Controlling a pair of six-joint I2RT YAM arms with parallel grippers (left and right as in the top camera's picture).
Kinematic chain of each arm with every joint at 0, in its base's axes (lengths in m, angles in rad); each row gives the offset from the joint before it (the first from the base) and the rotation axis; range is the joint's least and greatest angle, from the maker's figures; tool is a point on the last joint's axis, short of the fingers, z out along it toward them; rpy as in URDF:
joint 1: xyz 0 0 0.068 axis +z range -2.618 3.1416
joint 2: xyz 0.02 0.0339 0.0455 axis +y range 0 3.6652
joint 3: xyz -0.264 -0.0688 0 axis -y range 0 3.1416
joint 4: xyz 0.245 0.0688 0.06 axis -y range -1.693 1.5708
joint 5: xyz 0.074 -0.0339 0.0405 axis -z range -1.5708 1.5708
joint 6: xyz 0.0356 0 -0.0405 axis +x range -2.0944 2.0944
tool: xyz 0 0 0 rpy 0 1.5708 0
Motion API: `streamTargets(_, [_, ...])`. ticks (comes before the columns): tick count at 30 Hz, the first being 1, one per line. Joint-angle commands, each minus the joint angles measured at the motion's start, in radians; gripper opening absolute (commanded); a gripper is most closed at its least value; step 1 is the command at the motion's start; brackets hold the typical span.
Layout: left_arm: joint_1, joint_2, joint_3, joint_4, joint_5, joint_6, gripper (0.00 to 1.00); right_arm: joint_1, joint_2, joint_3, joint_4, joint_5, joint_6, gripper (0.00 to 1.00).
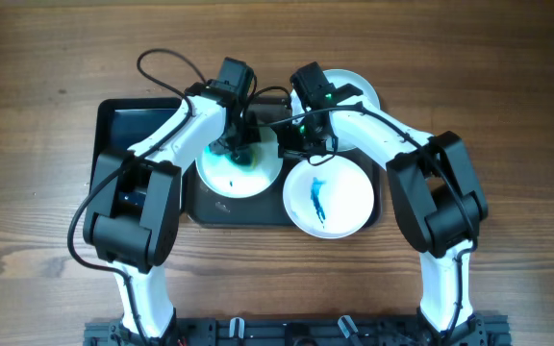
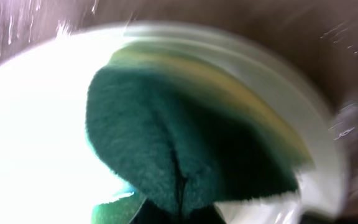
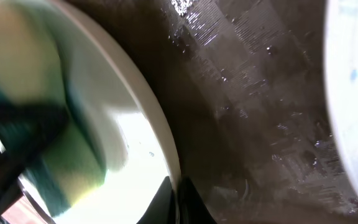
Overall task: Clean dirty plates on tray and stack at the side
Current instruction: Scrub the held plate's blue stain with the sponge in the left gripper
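The dark tray (image 1: 248, 210) holds three plates. The left plate (image 1: 221, 178) has a teal smear; the right plate (image 1: 344, 197) has a blue streak in its centre. My left gripper (image 1: 239, 146) is shut on a green and yellow sponge (image 2: 166, 137) and presses it on the left plate (image 2: 36, 124). My right gripper (image 1: 301, 144) is shut on that plate's right rim (image 3: 166, 149), with its fingertips (image 3: 178, 196) pinching the edge. A third, white plate (image 1: 362, 88) lies at the back right, partly hidden by the right arm.
A smaller glossy black tray (image 1: 128, 125) lies to the left of the dark tray, partly under my left arm. The wet tray floor (image 3: 260, 124) shows between the plates. Wooden table (image 1: 508, 115) surrounds everything.
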Motion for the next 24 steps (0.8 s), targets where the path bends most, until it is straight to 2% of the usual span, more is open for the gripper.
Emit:
streamTargets(1, [0.0, 0.015, 0.006, -0.071, 0.104, -0.157, 0.04, 0.002, 0.026, -0.016, 0.0, 0.003, -0.003, 0.05])
streamTargets(4, [0.0, 0.015, 0.006, -0.057, 0.317, -0.134, 0.04, 0.002, 0.026, -0.016, 0.0, 0.003, -0.003, 0.04])
streamTargets(8, [0.008, 0.015, 0.006, -0.005, 0.326, -0.134, 0.04, 0.002, 0.026, -0.016, 0.0, 0.003, -0.003, 0.04])
streamTargets(11, [0.03, 0.015, 0.006, 0.046, 0.267, -0.138, 0.04, 0.002, 0.026, -0.016, 0.0, 0.003, -0.002, 0.04])
streamTargets(18, [0.09, 0.015, 0.006, 0.042, -0.068, -0.172, 0.04, 0.002, 0.026, -0.016, -0.001, 0.003, -0.003, 0.04])
streamTargets(20, [0.102, 0.015, 0.006, 0.021, -0.055, -0.189, 0.04, 0.002, 0.026, -0.016, -0.001, 0.003, -0.003, 0.04])
streamTargets(24, [0.104, 0.015, 0.006, -0.086, 0.003, -0.297, 0.04, 0.002, 0.026, -0.016, 0.002, 0.003, -0.003, 0.04])
